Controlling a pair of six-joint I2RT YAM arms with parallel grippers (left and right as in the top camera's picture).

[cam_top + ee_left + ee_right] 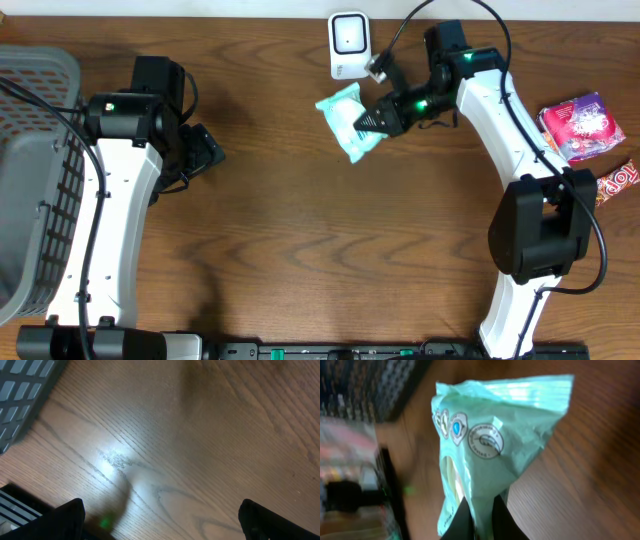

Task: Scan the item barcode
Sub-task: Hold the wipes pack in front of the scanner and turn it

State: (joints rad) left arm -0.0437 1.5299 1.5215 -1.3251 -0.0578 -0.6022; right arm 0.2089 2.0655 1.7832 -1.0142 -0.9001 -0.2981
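Your right fingers [372, 118] are pinched shut on the edge of the packet [350, 122] and hold it just in front of the scanner [349, 44], close to it but not touching. The packet's long axis runs on a slant, one end toward the scanner and the other away from it. The fingers grip the side farther from the scanner's left. The next move depends on that gap: you likely need to turn the barcode face toward the scanner's window. From the wrist view you can't tell where the barcode sits.

The packet is thin, mint-green film, glossy and creased, with a crimped seal at its end and small round printed marks. It will probably flex and crinkle, so expect the face to bow.

The scanner is a smooth, white, rounded box. The table [300, 250] is dark wood grain.

Your left fingers [207, 152] stand wide and hold nothing, well away from the scanner, near the grey basket [30, 70].
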